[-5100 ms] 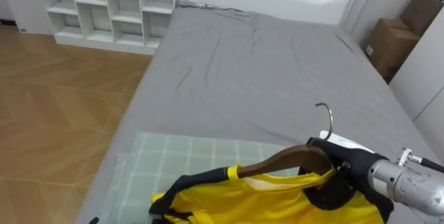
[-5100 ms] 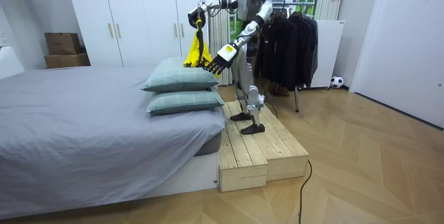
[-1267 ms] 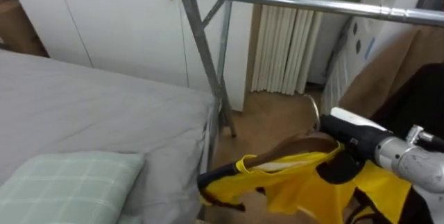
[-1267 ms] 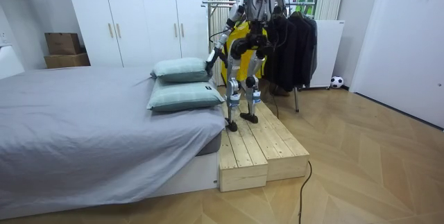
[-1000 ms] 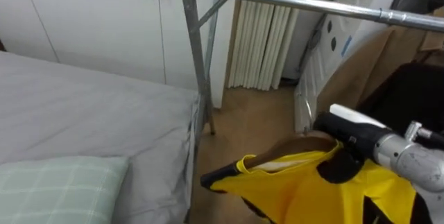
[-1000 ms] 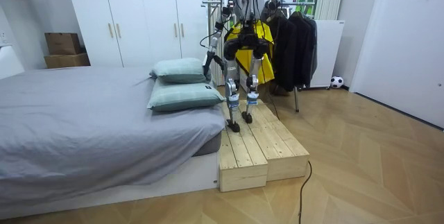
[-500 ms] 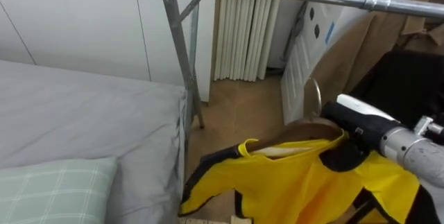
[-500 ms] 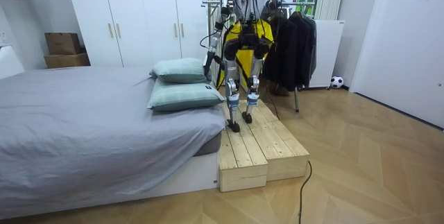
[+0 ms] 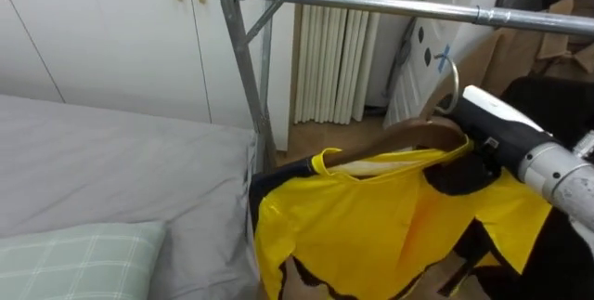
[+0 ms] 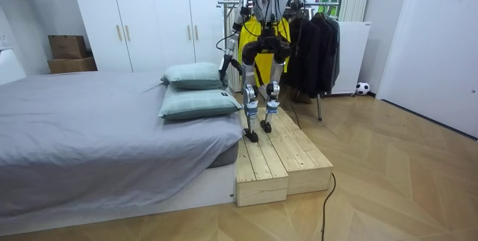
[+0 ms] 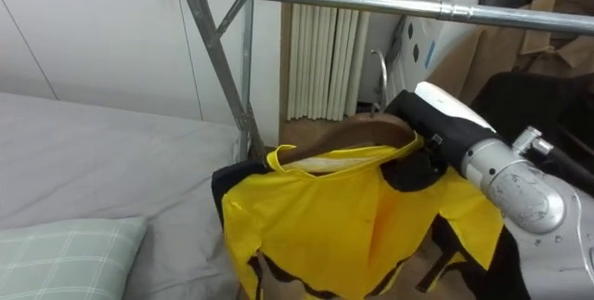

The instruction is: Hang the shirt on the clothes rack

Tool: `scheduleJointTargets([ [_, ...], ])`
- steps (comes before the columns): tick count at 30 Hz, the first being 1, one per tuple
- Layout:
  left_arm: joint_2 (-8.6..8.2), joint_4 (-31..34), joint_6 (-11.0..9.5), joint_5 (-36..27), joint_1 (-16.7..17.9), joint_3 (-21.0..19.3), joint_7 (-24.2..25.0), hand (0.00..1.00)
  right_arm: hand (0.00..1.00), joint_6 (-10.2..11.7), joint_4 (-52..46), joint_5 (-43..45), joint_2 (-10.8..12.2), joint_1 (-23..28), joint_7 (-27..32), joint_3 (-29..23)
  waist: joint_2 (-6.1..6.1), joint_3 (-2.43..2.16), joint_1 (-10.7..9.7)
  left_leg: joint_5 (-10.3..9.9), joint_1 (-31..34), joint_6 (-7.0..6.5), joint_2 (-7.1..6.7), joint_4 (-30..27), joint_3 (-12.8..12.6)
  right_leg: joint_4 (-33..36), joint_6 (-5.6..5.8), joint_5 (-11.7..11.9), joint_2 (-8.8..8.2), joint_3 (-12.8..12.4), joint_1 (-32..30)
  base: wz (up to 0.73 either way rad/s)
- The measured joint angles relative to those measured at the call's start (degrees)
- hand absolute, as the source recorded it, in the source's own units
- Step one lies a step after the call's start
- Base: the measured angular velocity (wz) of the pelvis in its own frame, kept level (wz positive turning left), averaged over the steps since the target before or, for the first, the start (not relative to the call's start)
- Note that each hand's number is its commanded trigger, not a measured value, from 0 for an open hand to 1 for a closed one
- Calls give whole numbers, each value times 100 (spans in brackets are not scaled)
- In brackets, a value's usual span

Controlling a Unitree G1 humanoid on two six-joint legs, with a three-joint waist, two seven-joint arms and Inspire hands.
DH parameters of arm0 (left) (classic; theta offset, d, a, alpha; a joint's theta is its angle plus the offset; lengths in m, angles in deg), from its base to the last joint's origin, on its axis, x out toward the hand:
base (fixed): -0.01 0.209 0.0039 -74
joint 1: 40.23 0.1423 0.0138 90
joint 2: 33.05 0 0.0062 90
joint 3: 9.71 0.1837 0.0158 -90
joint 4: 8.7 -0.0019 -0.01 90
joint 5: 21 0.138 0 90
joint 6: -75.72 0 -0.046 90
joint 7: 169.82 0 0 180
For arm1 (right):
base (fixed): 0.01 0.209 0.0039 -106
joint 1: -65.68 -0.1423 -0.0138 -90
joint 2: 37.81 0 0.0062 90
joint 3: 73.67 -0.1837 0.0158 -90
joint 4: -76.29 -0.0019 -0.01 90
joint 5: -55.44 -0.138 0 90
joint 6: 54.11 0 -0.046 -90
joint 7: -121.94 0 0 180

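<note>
The right robot hand (image 9: 484,145) was curled round the neck of a wooden hanger (image 9: 418,133) carrying a yellow shirt (image 9: 371,216). It held the hanger just below the metal rail (image 9: 371,3) with the hook up, apparently ready to lift over it. The shirt hung free beside the bed (image 9: 111,161). The left robot hand (image 10: 224,67) hung low, open.

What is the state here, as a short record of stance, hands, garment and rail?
Stance: on the wooden platform, facing the clothes rail
Right hand: gripping the wooden hanger
Left hand: low at its side, in the room view
Garment: yellow shirt draped on the hanger
Progress: hanger hook below the rail, not on it
</note>
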State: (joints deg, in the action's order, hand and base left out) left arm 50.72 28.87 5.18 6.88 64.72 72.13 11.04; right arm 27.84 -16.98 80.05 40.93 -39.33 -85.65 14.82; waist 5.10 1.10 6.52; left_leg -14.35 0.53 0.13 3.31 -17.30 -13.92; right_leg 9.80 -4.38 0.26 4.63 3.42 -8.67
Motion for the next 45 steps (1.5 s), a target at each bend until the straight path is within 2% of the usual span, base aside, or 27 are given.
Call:
scheduleJointTargets([
  [5,4,6,-9,-6,20,-5,0,0,100,-2,12,-75,-1,-9,131,0,15,-7,15,3,-7,4,2,8,19,17,8,-32,2,9,5,0],
  [8,18,43,-172,-5,179,-12,0,0,100,-4,58,-558,-26,-25,146,-2,43,-11,9,-1,-55,-2,8,14,37,26,8,-63,2,20,39,1],
  [12,52,58,-227,8,251,-58,-18,0,100,-2,400,-1319,-31,-121,258,-2,113,-6,2,-1,-222,-1,-2,111,160,40,11,-152,-24,137,216,16],
  [16,67,67,-270,63,264,-61,-29,0,100,1,742,-1718,-29,-333,311,-1,140,1,25,-6,-234,0,5,121,225,88,7,-213,-49,226,250,14],
  [19,79,138,-410,63,372,-71,-38,0,100,4,781,-1973,-37,-359,313,-1,140,1,85,-15,-280,13,-11,152,311,85,-43,-240,-51,267,275,8],
  [20,79,191,-451,76,423,-75,-40,0,100,76,970,-2115,-74,-407,312,3,140,1,113,-18,-303,18,-12,161,330,87,-126,-217,-51,297,303,13],
  [21,83,198,-479,99,443,-79,-42,0,100,99,1224,-2269,-121,-453,316,2,136,1,134,-22,-343,25,-13,163,366,88,-154,-215,-51,340,364,17],
  [28,131,200,-693,101,489,-187,-58,0,100,114,1765,-2465,-315,-592,357,3,136,1,167,-30,-326,66,-12,173,545,110,-214,-289,-53,495,399,12],
  [33,218,199,-820,101,550,-181,-58,0,100,184,2079,-2466,-353,-768,367,42,143,3,184,-27,-394,118,-11,172,622,308,-264,-485,-68,548,385,6],
  [40,273,199,-1011,104,643,-228,-58,0,100,335,2564,-2632,-359,-1188,501,51,156,0,220,9,-412,179,-7,191,695,299,-245,-543,-53,563,420,1],
  [42,280,199,-1081,104,698,-275,-62,0,100,373,2747,-2968,-363,-1193,503,52,175,-4,212,8,-421,180,-15,191,815,273,-245,-549,-52,602,471,8],
  [45,295,199,-1115,104,712,-273,-70,0,100,380,3224,-3416,-363,-1196,506,57,228,-8,238,9,-417,181,-16,193,842,273,-246,-549,-58,628,484,5],
])
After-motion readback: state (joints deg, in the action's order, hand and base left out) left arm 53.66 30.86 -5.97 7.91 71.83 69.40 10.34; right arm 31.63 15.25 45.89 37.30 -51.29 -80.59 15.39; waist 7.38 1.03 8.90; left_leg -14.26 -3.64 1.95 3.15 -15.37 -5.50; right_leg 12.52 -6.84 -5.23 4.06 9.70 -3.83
